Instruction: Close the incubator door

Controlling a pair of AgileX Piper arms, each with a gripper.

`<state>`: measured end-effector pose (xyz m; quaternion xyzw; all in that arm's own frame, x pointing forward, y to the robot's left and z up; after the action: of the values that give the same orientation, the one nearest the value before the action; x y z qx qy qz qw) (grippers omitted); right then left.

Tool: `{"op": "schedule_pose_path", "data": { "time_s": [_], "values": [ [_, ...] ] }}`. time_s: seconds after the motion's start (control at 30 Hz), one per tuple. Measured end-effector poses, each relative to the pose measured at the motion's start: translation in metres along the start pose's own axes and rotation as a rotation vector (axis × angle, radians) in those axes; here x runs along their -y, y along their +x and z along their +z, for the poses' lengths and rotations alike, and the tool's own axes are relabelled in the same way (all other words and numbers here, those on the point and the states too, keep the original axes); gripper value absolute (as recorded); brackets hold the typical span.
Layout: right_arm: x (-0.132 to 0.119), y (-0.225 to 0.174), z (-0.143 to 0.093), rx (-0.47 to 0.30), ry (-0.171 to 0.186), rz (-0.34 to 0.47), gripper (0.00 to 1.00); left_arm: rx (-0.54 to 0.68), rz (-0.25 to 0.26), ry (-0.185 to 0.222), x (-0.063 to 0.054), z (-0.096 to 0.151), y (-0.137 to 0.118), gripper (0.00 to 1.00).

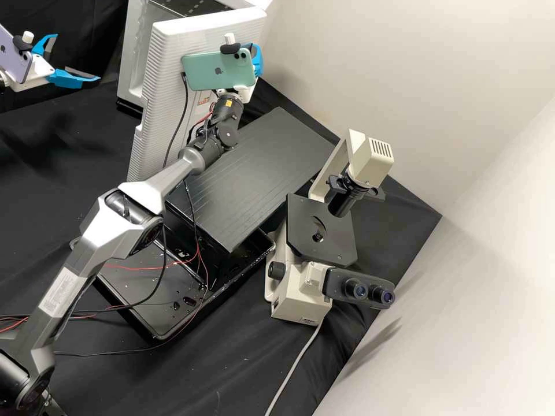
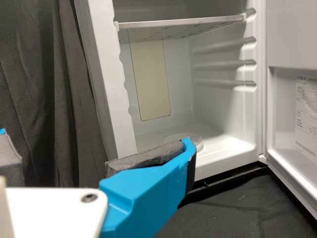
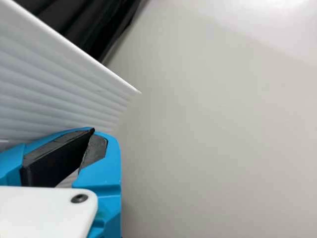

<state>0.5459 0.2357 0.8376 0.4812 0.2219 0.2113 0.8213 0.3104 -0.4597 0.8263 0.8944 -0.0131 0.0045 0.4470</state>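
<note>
High view, upper left of centre: the incubator door (image 1: 167, 75) is seen standing open. Near its ribbed outer face, the right gripper (image 3: 93, 133) is pinched closed on nothing; at the upper left, the left gripper (image 1: 76, 57) is spread wide, empty. If pushed too near its edge, the door could be missed; if slammed, the dish (image 2: 197, 142) inside could be jolted.

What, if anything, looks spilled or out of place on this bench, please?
The black tray, partly under the ribbed dark board, has dark, glossy drops on its floor; they look like spilled liquid, though I cannot tell which.
</note>
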Motion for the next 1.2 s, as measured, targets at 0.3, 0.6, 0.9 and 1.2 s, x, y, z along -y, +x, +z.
{"op": "schedule_pose_path", "data": {
  "time_s": [0.3,0.6,0.9,1.2],
  "values": [
    [-0.001,0.016,-0.018,0.046,-0.100,0.024,0.00,0.000,0.000,0.000,0.000,0.000,0.000,1.00],
    [-0.005,0.021,-0.032,0.034,-0.108,0.050,0.00,0.000,0.000,0.000,0.000,0.000,0.000,1.00],
    [-0.005,0.026,-0.044,0.013,-0.110,0.081,0.00,0.000,0.000,0.000,0.000,0.000,0.000,1.00],
    [-0.002,0.029,-0.056,0.002,-0.103,0.089,0.00,0.000,0.000,0.000,0.000,0.000,0.000,1.00]
  ]
}}
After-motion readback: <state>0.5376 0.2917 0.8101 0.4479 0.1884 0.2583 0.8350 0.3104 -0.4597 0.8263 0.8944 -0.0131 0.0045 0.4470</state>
